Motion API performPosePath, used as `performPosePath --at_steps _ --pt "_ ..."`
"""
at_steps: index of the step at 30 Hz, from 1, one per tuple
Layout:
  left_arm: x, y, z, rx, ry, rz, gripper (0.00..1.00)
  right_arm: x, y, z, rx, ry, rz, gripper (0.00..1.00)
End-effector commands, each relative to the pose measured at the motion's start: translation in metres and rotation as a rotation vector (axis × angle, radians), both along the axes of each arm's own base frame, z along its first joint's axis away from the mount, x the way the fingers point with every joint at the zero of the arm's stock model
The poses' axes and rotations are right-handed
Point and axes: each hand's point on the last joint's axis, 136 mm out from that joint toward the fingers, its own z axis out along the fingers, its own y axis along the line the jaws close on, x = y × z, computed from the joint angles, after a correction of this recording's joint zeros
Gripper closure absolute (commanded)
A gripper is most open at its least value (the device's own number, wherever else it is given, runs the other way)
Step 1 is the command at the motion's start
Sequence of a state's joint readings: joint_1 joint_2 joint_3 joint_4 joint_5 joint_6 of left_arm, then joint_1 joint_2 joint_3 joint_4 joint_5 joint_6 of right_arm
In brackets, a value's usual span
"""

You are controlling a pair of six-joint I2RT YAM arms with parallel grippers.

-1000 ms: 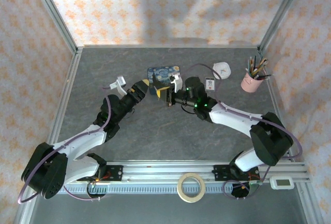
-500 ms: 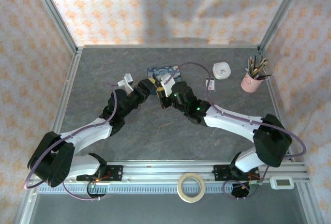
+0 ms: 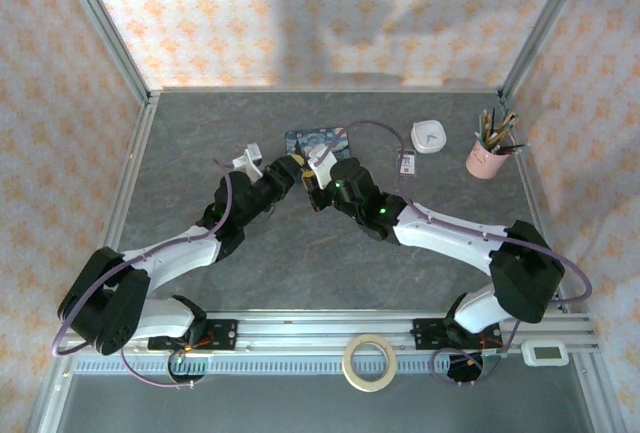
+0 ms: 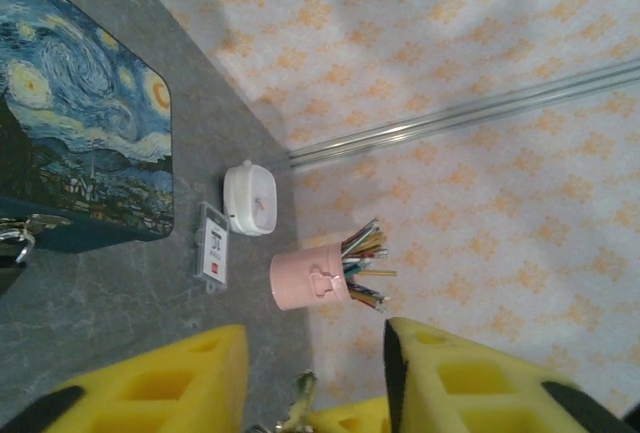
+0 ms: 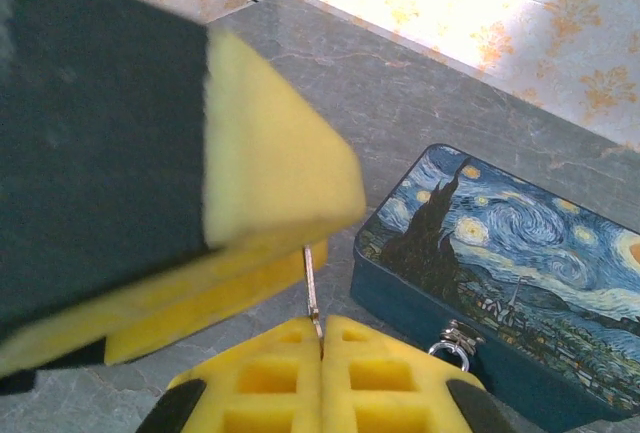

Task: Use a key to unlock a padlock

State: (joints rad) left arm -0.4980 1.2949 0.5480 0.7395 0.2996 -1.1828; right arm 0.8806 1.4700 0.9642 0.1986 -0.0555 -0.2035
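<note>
Yellow-padded, the right end effector [image 5: 320, 338] is clamped on the key [image 5: 312, 288], shaft upright. We find the left end effector [image 4: 315, 338] spread open, holding nothing, close beside it. The padlock [image 5: 453, 341] hangs at the front of the box [image 5: 520, 243], on the tabletop [image 5: 400, 103].

Arm shells: glossy white plastic arm links [image 3: 175, 258] between rounded black joint housings [image 3: 95, 313], the same on both arms.
Mounting: silver aluminium rail [image 3: 330, 331] at 6 o'clock in the top view.
Cables: thin purple-grey cables [image 3: 390, 135] looped along each arm.
Marking: small green indicator light [image 3: 337, 189] on the right arm's black wrist housing.
Left tool [image 3: 291, 165]: black body with chunky yellow plastic fingers [image 4: 150, 388] that have square hollow pockets.
Right tool [image 3: 311, 179]: matching yellow pocketed fingers [image 5: 270, 378] with black corners.
</note>
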Motion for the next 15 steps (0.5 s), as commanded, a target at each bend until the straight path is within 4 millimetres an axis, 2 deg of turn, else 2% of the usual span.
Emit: performPosePath --at_steps 1,9,13,15 --pt "0.004 -0.007 0.014 -0.015 -0.02 -0.012 0.7 0.002 0.011 0.014 0.029 -0.024 0.022 1.0" --pt "0.008 -0.007 0.012 0.003 -0.019 -0.005 0.95 0.001 0.01 0.017 0.03 -0.033 0.024 1.0" --pt "0.009 -0.005 0.014 0.029 -0.057 0.005 1.0 -0.003 0.001 0.042 0.151 -0.028 0.034 0.78" --pt "0.008 -0.001 0.022 0.046 -0.123 0.016 1.0 0.001 -0.012 0.06 0.28 0.03 0.069 0.73"
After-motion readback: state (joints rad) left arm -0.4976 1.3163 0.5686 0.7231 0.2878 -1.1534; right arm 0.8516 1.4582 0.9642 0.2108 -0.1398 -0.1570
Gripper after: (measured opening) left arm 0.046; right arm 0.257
